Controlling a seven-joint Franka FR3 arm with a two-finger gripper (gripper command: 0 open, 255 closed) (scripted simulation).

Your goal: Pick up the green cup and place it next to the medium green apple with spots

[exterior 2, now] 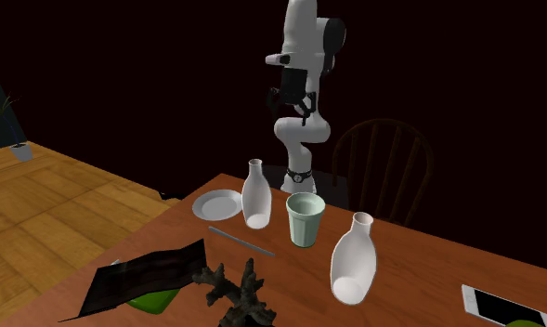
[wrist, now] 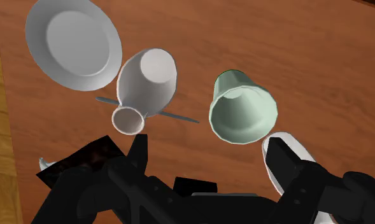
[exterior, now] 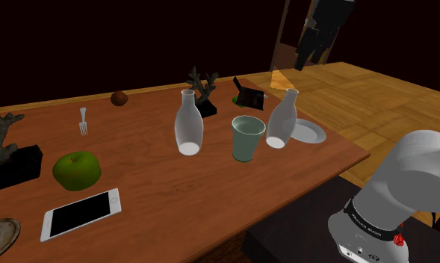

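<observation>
A pale green cup (exterior: 246,139) stands upright on the wooden table (exterior: 151,172) between two white bottles; it also appears in the second exterior view (exterior 2: 305,219) and below the hand in the wrist view (wrist: 242,108). A green apple (exterior: 77,169) lies far toward the shoulder view's left, beside a phone. My gripper (exterior 2: 299,110) hangs high above the table's edge near the stand. Its black fingers (wrist: 138,153) stand apart with nothing between them, so the gripper (wrist: 208,156) is open.
White bottles (exterior: 188,123) (exterior: 282,119) flank the cup, and a white plate (exterior: 309,132) lies behind the right one. A thin grey rod (wrist: 179,117) lies by the bottle. A phone (exterior: 81,214), fork (exterior: 83,120), black coral figure (exterior: 203,88) and dark sculpture (exterior: 1,146) stand around.
</observation>
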